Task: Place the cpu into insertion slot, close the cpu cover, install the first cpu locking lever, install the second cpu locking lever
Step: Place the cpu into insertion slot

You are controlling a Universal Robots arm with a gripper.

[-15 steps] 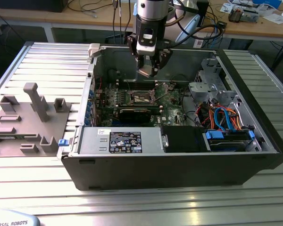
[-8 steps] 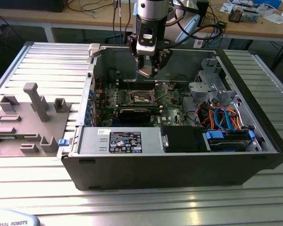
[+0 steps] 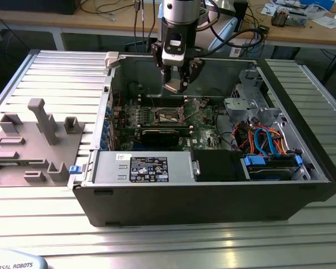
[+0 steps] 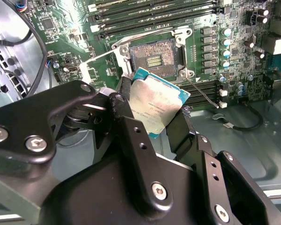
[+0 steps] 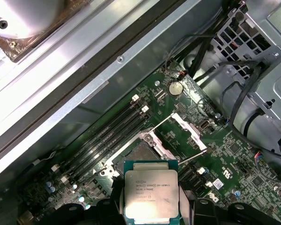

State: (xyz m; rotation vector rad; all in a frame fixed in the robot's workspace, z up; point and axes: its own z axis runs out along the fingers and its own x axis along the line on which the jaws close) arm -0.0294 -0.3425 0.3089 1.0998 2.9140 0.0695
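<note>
Silver-topped and flat, the cpu (image 5: pixel 151 192) sits between the jaws, which are closed on two of its opposite edges. They hold it in the air above the insertion slot (image 5: pixel 139 153), not yet in it. The cpu cover (image 5: pixel 189 131) stands swung open off one side of the slot, and a thin locking lever (image 5: pixel 193 155) lies released just beside the slot, so the recess looks unobstructed. Long memory slots (image 4: pixel 154 14) run near the slot on the green board (image 5: pixel 227 164). The open computer case (image 3: pixel 213 196) surrounds it all and rests on the ribbed metal worktop (image 3: pixel 50 67). To seat the chip well, I judge it should be squared to the slot's rim with its edges parallel and its face level. It should then go straight down with no sideways sliding, since the contacts in the slot probably bend easily. The jaws should let go only once it rests flat inside the rim.
</note>
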